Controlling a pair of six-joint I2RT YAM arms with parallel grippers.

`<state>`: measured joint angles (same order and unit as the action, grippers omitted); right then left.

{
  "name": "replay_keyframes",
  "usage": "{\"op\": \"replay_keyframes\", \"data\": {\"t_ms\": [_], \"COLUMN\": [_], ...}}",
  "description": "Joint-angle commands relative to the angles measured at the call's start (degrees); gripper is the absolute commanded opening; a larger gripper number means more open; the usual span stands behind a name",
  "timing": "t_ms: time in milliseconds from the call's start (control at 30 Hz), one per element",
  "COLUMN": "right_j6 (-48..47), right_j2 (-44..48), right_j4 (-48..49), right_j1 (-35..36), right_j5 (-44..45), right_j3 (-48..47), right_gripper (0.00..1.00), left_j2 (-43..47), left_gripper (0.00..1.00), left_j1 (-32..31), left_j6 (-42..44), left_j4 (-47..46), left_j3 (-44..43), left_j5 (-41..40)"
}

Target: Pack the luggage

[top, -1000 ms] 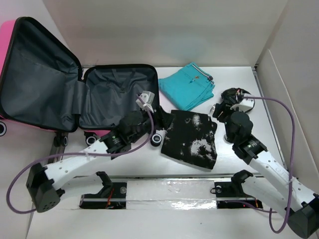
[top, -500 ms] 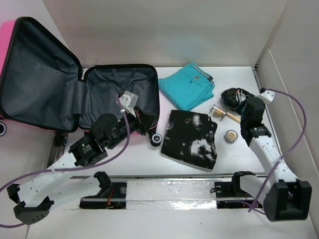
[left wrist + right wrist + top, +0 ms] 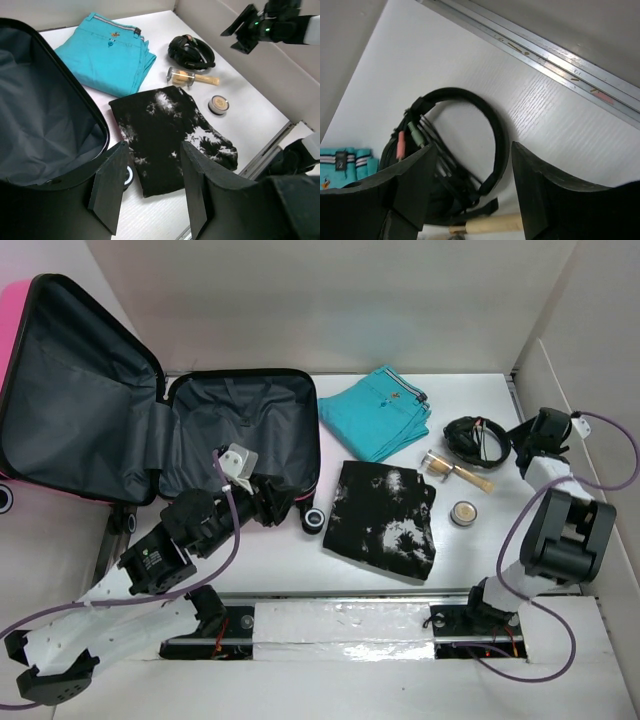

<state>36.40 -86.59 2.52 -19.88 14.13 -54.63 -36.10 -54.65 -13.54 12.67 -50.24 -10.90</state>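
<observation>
The luggage lies open at the left with its pink shell outermost, its dark grey lining bare and its lid leaning back. My left gripper hovers open and empty at the case's near right corner, beside a caster wheel. In the left wrist view the left gripper frames the black tie-dye shirt, with the luggage rim to the left. My right gripper stands open just right of the black headphones. In the right wrist view the right gripper sits above the headphones with nothing held.
Folded teal trousers lie at the back centre and the tie-dye shirt lies mid-table. A wooden-handled brush and a small round tin sit by the headphones. White walls enclose the table, and a metal rail runs along the near edge.
The left arm has drawn back left, from the shirt's edge to the case's corner. The right arm has swung right and folded up, its gripper now beside the headphones.
</observation>
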Motion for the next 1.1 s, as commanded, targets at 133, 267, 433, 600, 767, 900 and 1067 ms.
{"op": "replay_keyframes", "data": {"t_ms": [133,267,433,600,767,900,1067], "right_j6": [2.1,2.4,1.4,2.1,0.3,-0.7,0.3], "right_j2": [-14.0,-16.4,-20.9,-21.3,-23.1,-24.1,-19.5], "right_j4": [-2.3,-2.3,-9.6,-9.1,-12.8,-14.9,-7.0], "right_j1": [-3.0,-3.0,-3.0,-3.0,-3.0,-3.7,-5.8], "right_j5": [-11.1,-10.3,-11.0,-9.9,-9.6,-9.5,-18.0], "right_j3": [-11.3,-12.2,-15.9,-13.9,-16.8,-17.9,-12.2], "right_gripper": [0.6,0.59,0.51,0.4,0.34,0.14,0.0], "left_j2": [0.4,1.1,1.9,2.4,2.5,3.0,3.7], "left_gripper": [0.44,0.44,0.44,0.44,0.44,0.44,0.44], "left_j1": [-0.1,-0.1,-0.1,-0.1,-0.1,-0.1,-0.1], "left_j6": [0.8,0.8,0.8,0.7,0.7,0.6,0.7], "left_j4": [-2.2,-2.5,-2.5,-2.6,-2.6,-2.6,-2.8], "left_j3": [0.0,0.1,0.1,0.2,0.3,0.2,0.5], "left_j5": [1.6,0.9,0.8,0.3,0.3,0.3,-0.4]}}
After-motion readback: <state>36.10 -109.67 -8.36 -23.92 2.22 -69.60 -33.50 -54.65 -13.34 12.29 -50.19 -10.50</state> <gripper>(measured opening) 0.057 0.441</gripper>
